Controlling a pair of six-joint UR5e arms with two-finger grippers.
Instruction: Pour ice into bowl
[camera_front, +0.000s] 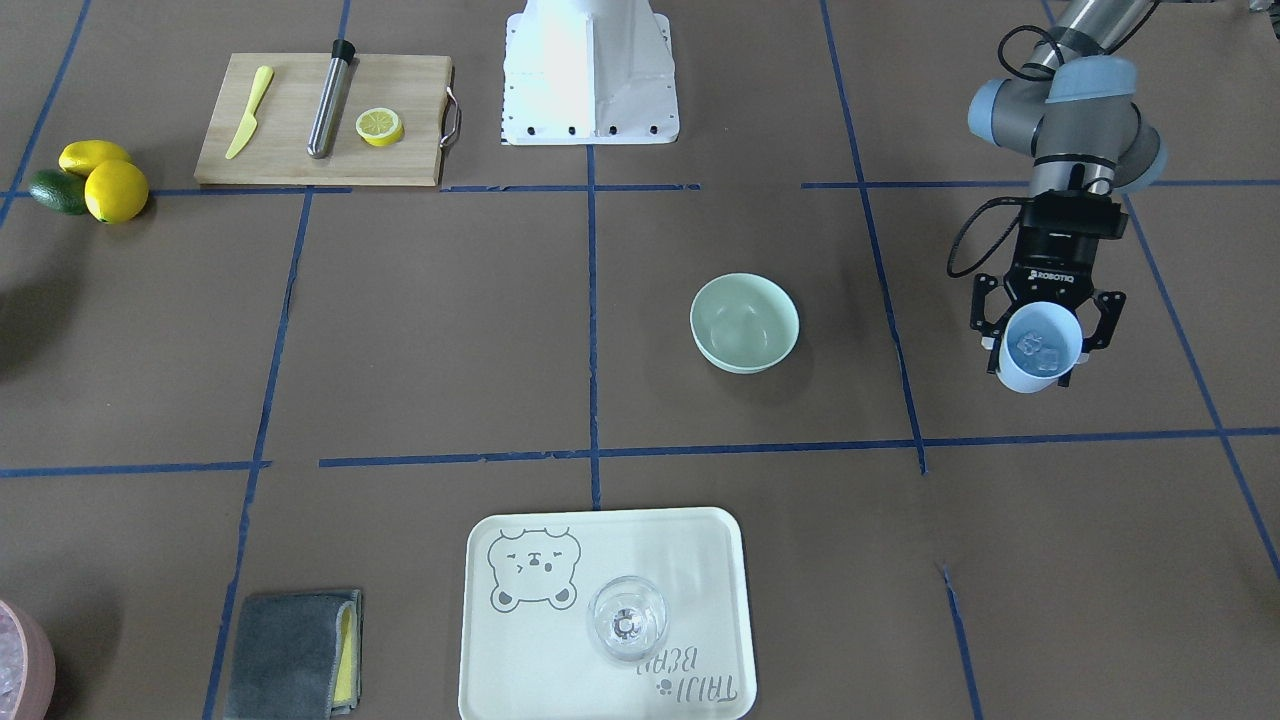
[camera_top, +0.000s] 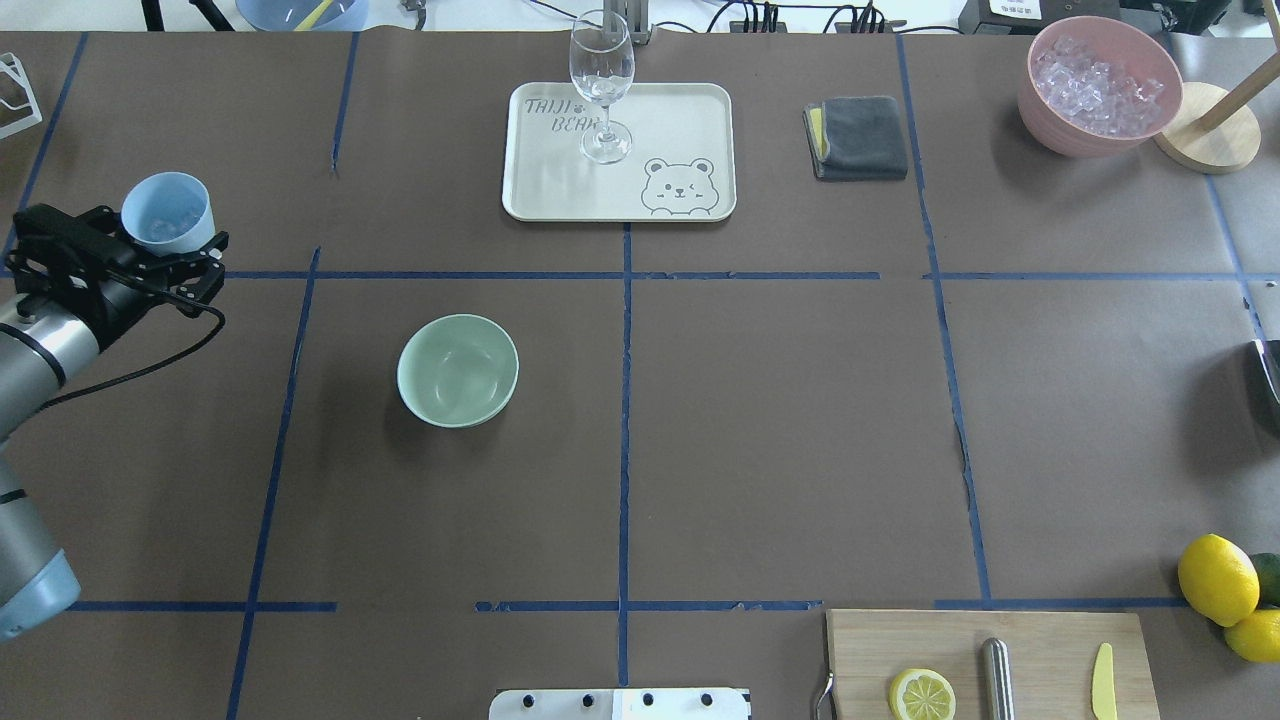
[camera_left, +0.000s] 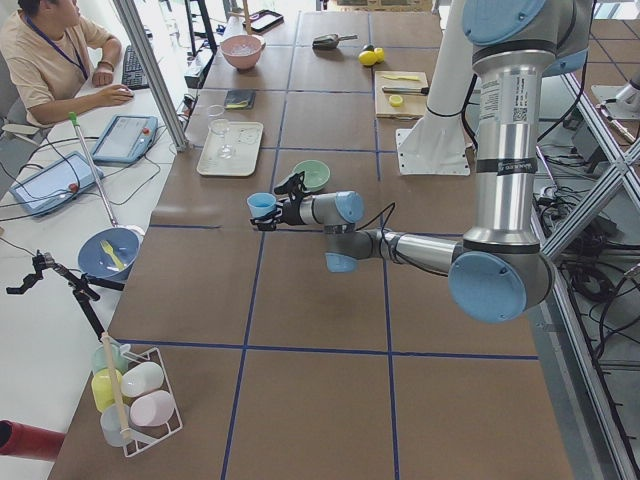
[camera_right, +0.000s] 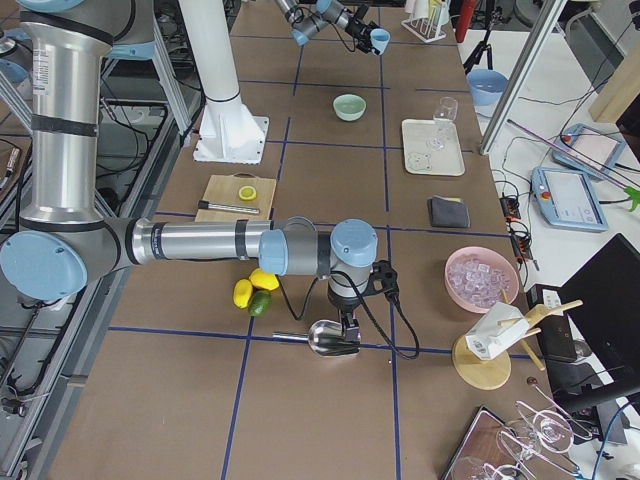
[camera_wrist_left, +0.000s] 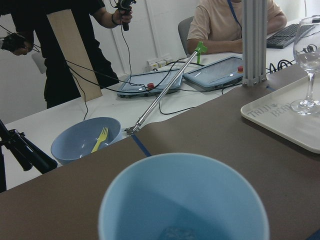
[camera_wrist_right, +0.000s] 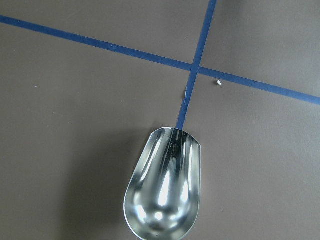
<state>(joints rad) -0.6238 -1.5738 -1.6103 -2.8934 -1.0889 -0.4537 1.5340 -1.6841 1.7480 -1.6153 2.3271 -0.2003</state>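
Observation:
My left gripper (camera_front: 1040, 345) is shut on a light blue cup (camera_front: 1042, 352) and holds it upright above the table. Clear ice cubes (camera_front: 1036, 349) lie at the cup's bottom. The overhead view shows the cup (camera_top: 166, 208) at the far left. The pale mint-green bowl (camera_front: 745, 322) stands empty on the table, apart from the cup, and shows in the overhead view (camera_top: 458, 370) to the cup's lower right. In the left wrist view the cup (camera_wrist_left: 182, 200) fills the bottom. My right gripper (camera_right: 346, 330) hovers by a metal scoop (camera_wrist_right: 165, 195); I cannot tell whether it is open or shut.
A tray (camera_top: 560, 190) with a wine glass (camera_top: 602, 85) stands beyond the bowl. A grey cloth (camera_top: 858, 138) and a pink container of ice (camera_top: 1098, 85) sit far right. A cutting board (camera_front: 320, 120) and lemons (camera_front: 100, 180) lie on the right arm's side.

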